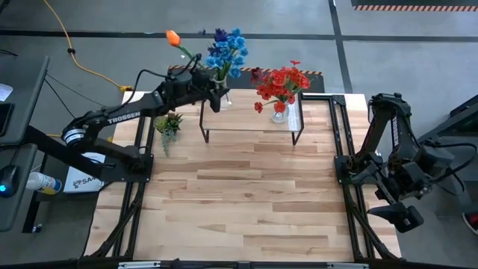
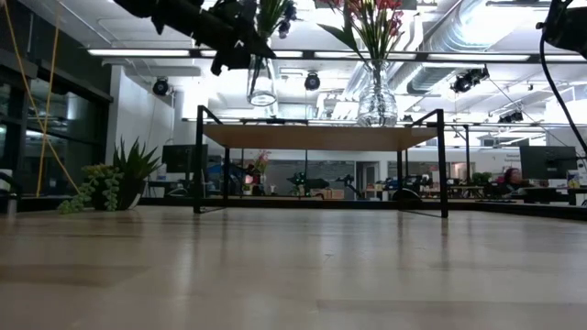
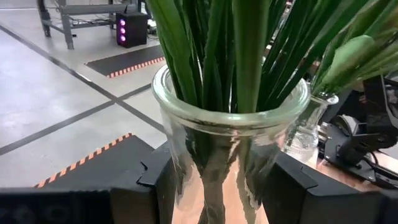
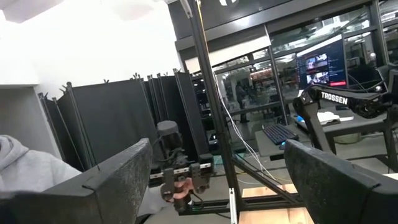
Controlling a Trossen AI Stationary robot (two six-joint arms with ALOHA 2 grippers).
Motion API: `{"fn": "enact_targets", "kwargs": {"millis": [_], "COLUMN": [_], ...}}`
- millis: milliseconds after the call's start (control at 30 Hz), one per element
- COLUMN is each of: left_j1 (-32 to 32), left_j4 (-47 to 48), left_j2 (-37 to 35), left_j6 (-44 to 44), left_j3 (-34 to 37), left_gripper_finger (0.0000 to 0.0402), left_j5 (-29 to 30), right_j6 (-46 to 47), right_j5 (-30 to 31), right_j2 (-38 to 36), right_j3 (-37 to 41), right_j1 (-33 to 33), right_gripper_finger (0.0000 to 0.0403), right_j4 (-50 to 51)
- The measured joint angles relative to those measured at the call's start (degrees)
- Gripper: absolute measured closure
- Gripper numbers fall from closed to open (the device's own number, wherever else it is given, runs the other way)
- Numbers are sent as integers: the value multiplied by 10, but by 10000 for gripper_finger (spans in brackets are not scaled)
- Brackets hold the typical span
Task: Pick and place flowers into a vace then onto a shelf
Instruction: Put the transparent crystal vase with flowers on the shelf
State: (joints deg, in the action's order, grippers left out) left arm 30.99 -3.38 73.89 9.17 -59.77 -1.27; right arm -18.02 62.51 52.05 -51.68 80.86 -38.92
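The right gripper (image 1: 399, 213) waits at about four o'clock off the table's (image 1: 246, 202) edge, its fingers spread wide with nothing between them.

The left gripper (image 1: 216, 93) is the one working, up at eleven o'clock. Its fingers (image 3: 155, 186) are clamped on the body of a clear glass vase (image 3: 230, 143), one pad on each side. From table height the vase (image 2: 261, 84) hangs in the air above the left end of the shelf (image 2: 316, 137), not yet set down. The blue flowers (image 1: 226, 51) stand in it, with an orange bloom (image 1: 172, 36) leaning out toward ten o'clock.

To do this step well, I would say keep the vase upright and bring it straight down until its base sits fully on the planks, away from the shelf's edge and well apart from the other vase, before letting go. Glass is smooth and slippery, and the tall stems make the load top-heavy, so a slow descent seems wise.

The vase is thick-rimmed, round and ribbed lower down; the stems are flat, glossy green blades packed tightly in its mouth. The shelf top is pale plank wood on thin black metal legs. At its right end, around one o'clock, a second glass vase (image 2: 377, 92) already stands with the red flowers (image 1: 284, 84). A small spiky green plant (image 1: 169, 124) sits on the table at ten o'clock, beside the shelf.
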Motion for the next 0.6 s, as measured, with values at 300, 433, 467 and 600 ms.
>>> {"fn": "enact_targets", "kwargs": {"millis": [300,433,467,600], "left_j1": [-58,-81,-87,-101], "left_j4": [13,24,25,30], "left_j2": [0,0,0,0], "left_j6": [-4,-11,-13,-15], "left_j3": [0,0,0,0], "left_gripper_finger": [193,193,193,193], "left_j5": [52,94,103,137], "right_j6": [0,0,0,0], "right_j5": [1,1,1,1], "right_j2": [0,0,0,0], "right_j3": [0,0,0,0], "right_j1": [0,0,0,0], "right_gripper_finger": [52,52,52,52], "right_j4": [0,0,0,0]}}
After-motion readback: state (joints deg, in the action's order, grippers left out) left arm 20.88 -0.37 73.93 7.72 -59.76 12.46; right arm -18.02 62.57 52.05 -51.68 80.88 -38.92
